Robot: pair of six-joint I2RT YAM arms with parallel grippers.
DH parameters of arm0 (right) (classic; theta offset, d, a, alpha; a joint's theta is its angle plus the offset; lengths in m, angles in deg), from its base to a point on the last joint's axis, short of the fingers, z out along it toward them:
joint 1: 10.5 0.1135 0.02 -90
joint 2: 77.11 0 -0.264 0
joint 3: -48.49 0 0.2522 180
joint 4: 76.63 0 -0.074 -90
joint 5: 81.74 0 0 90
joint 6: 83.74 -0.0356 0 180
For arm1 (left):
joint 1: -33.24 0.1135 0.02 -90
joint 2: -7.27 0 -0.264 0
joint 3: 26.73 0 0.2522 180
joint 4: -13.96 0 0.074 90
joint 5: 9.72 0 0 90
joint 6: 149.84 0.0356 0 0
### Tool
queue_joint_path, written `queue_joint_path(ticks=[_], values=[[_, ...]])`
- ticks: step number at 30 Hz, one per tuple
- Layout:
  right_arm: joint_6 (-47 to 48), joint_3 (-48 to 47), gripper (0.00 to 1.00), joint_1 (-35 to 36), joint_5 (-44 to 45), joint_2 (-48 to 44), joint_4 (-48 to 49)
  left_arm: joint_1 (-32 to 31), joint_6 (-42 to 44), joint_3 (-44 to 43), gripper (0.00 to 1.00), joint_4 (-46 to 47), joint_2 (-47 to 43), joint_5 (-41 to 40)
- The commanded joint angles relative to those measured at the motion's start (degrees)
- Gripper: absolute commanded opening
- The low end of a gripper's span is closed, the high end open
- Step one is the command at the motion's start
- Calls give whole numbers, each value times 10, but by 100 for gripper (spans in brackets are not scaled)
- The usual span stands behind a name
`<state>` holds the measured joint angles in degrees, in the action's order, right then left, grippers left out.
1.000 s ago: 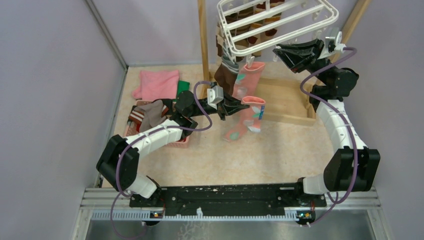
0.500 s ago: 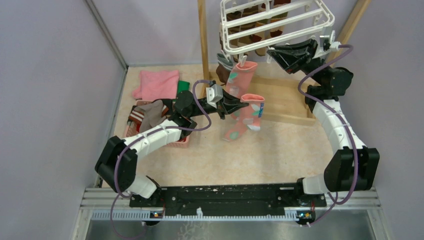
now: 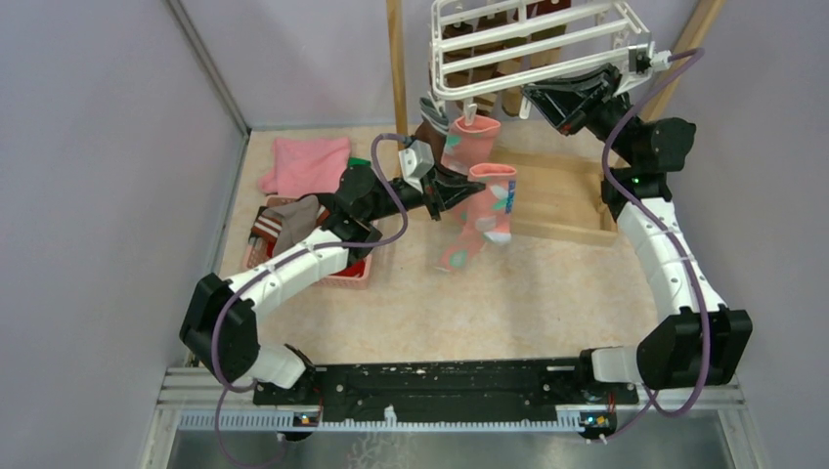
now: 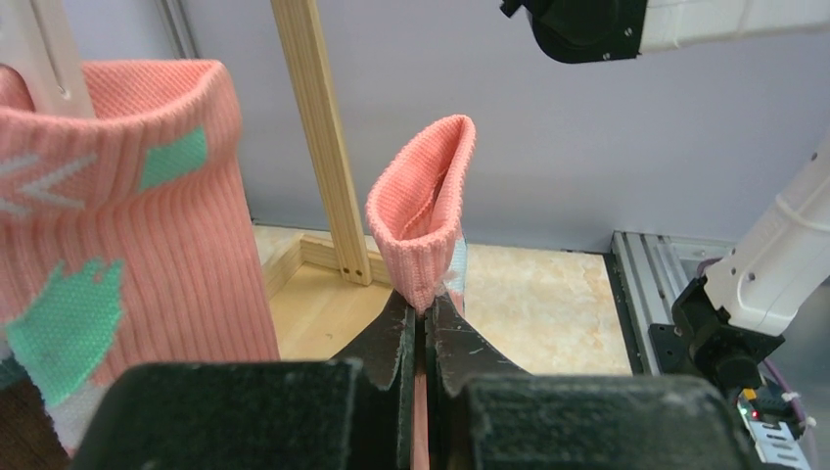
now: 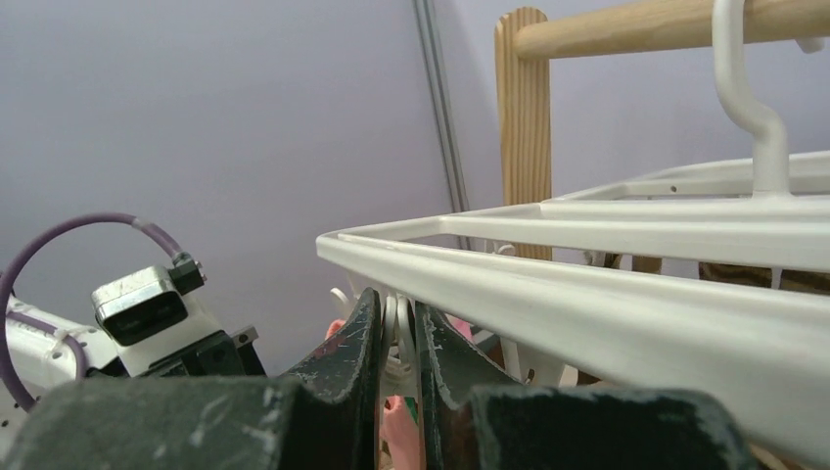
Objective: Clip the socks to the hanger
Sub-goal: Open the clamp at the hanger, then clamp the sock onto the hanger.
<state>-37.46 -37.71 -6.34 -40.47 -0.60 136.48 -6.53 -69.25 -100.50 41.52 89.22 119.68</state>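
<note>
Two pink socks: one pink knitted sock with teal patches (image 3: 467, 145) hangs clipped near the 7 o'clock corner of the white plastic grid hanger (image 3: 533, 37); the twin pink teal-patched sock (image 3: 481, 223) dangles at 6 o'clock of it, over the beige worktop (image 3: 528, 293).
Left tool (image 4: 423, 315): clenched on the twin's ribbed cuff.
Right tool (image 5: 399, 333): pinched on a small white clip (image 5: 394, 318) under the hanger rim.
Handling: light, soft, floppy, stretchy; likely best gripped at the cuff rim, feeding one edge into the clip.
</note>
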Motion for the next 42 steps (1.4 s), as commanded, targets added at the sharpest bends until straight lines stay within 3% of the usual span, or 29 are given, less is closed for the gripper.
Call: queue_joint_path(ticks=[1, 14, 42], values=[[3, -29, 0, 9, 41, -23, -71, 2, -39, -47, 0, -12, -10, -30], [-8, -17, 0, 10, 24, -13, -38, 5, -69, -183, 0, -90, 78, -83], [-6, -11, 0, 10, 8, -7, -20, 7, -85, -252, 0, -97, 116, -85]])
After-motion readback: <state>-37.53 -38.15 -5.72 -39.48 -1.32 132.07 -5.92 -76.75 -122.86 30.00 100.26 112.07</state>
